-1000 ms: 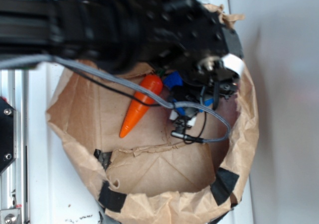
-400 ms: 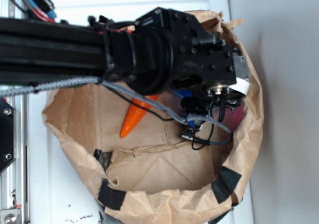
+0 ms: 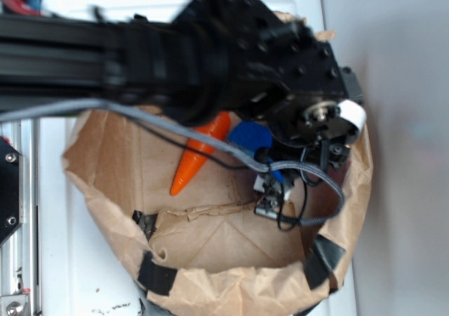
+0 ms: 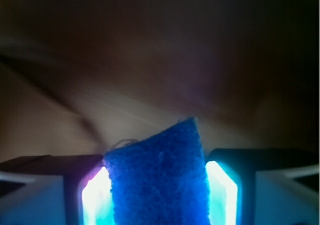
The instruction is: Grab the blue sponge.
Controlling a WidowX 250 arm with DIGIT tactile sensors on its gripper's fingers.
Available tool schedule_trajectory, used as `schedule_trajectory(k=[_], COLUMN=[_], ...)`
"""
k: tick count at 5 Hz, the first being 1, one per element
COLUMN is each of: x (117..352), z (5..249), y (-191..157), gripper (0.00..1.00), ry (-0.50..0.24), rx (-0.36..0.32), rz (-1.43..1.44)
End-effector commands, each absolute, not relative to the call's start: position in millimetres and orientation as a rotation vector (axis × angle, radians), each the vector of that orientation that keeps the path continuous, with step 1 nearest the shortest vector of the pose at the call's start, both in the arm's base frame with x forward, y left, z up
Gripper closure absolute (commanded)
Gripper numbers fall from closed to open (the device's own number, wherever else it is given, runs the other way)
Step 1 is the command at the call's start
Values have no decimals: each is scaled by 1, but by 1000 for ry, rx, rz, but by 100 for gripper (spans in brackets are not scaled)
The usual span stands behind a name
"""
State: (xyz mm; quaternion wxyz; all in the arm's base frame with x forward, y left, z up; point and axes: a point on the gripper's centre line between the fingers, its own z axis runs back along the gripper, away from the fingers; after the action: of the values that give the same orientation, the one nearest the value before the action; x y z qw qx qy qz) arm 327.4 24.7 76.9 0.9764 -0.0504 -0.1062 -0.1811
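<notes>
Wrist view: claw (image 4: 159, 185) clamped on blue sponge (image 4: 159, 177), which tilts toward one o'clock. Judged risk: off-centre grip lets it slip during lifting.

Blue sponge (image 4: 157, 177) — fuzzy, upright, pinched between claw (image 4: 159, 195) fingers

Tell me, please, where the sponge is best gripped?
Across its thin faces near one short end, coming from above. The wrist view shows the sponge standing between the gripper fingers, which suggests this hold works for a flat, thin piece.
</notes>
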Motion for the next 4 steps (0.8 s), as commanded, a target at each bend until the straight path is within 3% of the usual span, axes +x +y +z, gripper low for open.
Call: schedule_trajectory(k=[1, 3, 4], x=[305, 298, 291], z=[164, 164, 156], y=[4, 6, 7], gripper=[100, 100, 100], ry=[-366, -346, -394], rx=[-176, -212, -139], rz=[-403, -411, -391])
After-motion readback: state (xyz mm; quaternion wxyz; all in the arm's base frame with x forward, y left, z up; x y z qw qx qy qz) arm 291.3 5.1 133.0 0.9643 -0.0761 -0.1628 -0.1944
